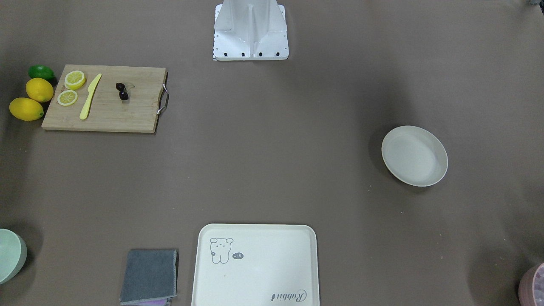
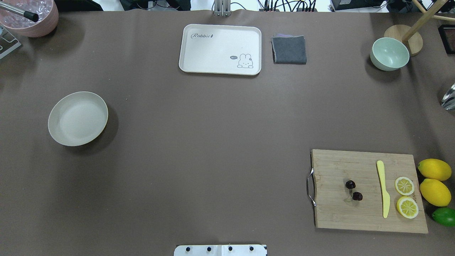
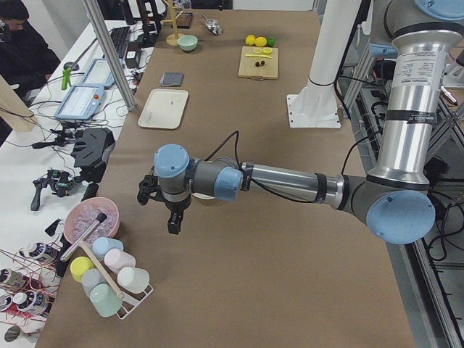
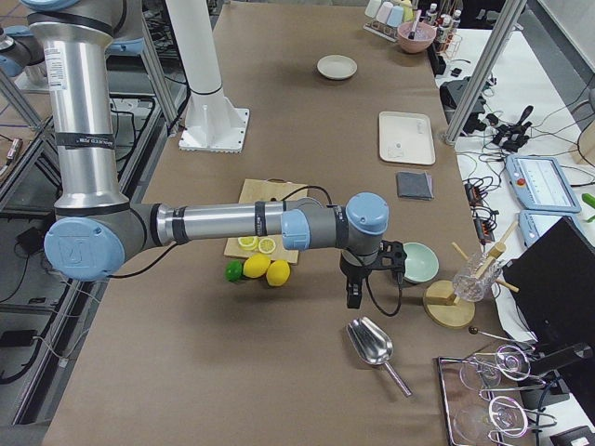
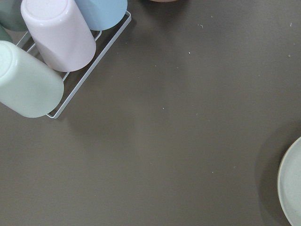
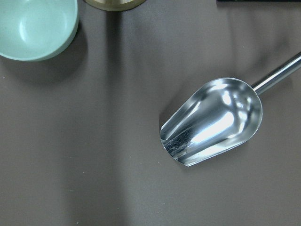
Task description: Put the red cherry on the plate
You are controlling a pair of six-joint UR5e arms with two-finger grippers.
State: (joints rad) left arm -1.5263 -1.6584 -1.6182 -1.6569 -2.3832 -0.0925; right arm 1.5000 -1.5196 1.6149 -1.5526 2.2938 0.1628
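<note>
The red cherry (image 1: 122,91) (image 2: 353,190), a dark pair on pale stems, lies on a wooden cutting board (image 2: 366,213) on the robot's right. The plate (image 1: 414,156) (image 2: 78,118), cream-white, round and with nothing on it, sits on the robot's left; its rim (image 5: 291,183) edges into the left wrist view. My left gripper (image 3: 174,221) hangs over bare table near a cup rack, past the plate. My right gripper (image 4: 353,295) hangs beyond the board, near a metal scoop (image 6: 211,122). Both show only in the side views, and they are open.
On the board lie a yellow knife (image 2: 383,188) and two lemon slices (image 2: 405,195); whole lemons (image 2: 434,181) and a lime (image 2: 444,216) sit beside it. At the far edge are a rabbit tray (image 2: 220,39), a grey cloth (image 2: 289,49) and a green bowl (image 2: 389,53).
</note>
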